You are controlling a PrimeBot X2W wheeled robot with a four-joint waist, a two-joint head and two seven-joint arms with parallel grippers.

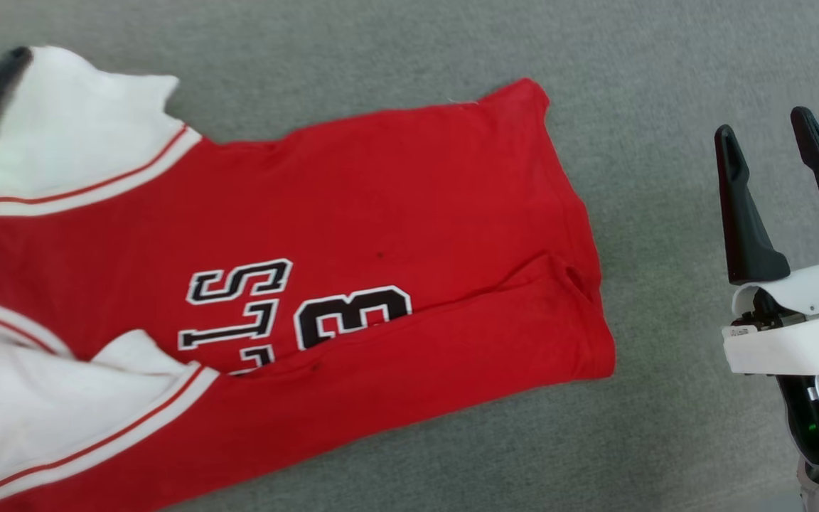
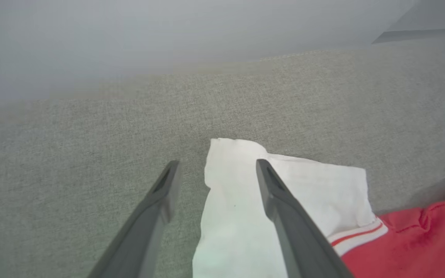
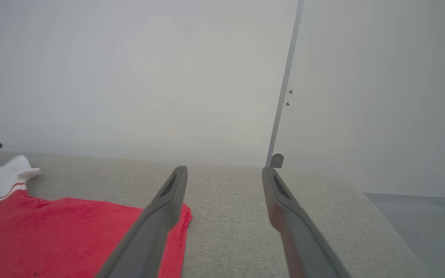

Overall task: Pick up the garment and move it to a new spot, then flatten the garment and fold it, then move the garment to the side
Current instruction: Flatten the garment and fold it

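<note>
I see the garment [image 1: 352, 235] lying across the left and centre of the grey fabric surface [image 1: 665, 85]. My right gripper [image 1: 765, 124] hangs clear at right, jaws spread. My left gripper [image 2: 216, 166], jaws spread, is over its white sleeve [image 2: 323, 185].

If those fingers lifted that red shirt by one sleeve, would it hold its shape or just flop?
Probably flop: the garment lies creased and folded over itself on the grey surface, so it looks like thin, soft cloth. Its white sleeve is crumpled; lifted there, the rest would likely hang and drag. Pushed, it would probably bunch rather than slide.
</note>
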